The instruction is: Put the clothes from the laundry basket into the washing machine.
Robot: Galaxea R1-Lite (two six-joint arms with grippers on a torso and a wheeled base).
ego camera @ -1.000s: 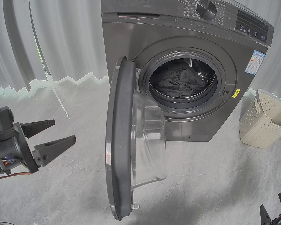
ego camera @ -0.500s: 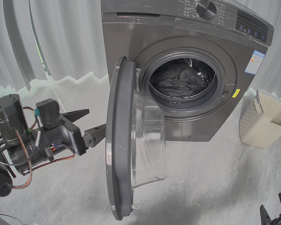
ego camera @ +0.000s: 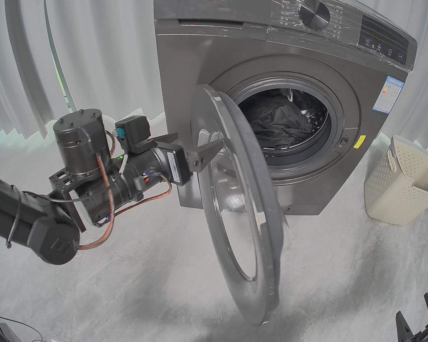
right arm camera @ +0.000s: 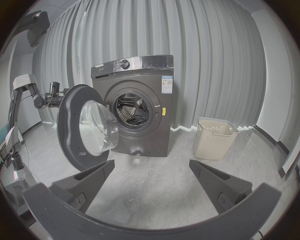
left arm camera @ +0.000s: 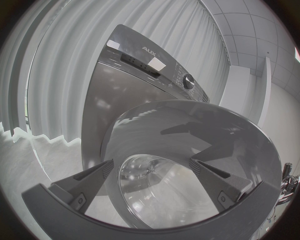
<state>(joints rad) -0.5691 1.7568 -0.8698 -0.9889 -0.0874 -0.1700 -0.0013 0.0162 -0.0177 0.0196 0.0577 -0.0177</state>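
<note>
In the head view, dark clothes (ego camera: 278, 118) lie inside the drum of the washing machine (ego camera: 296, 54), whose door (ego camera: 249, 218) stands half open. The left jaws are spread wide at the machine's left, one fingertip (ego camera: 210, 154) touching the door's outer face. The laundry basket (ego camera: 403, 184) sits on the floor just right of the machine.

In the left wrist view, the wide jaws face the door (left arm camera: 193, 131).

In the right wrist view, the right jaws gape wide, holding nothing, well in front of the machine (right arm camera: 140, 84).

The left end effector (left arm camera: 150, 162), spread wide, faces the washing machine door (left arm camera: 203, 125).
</note>
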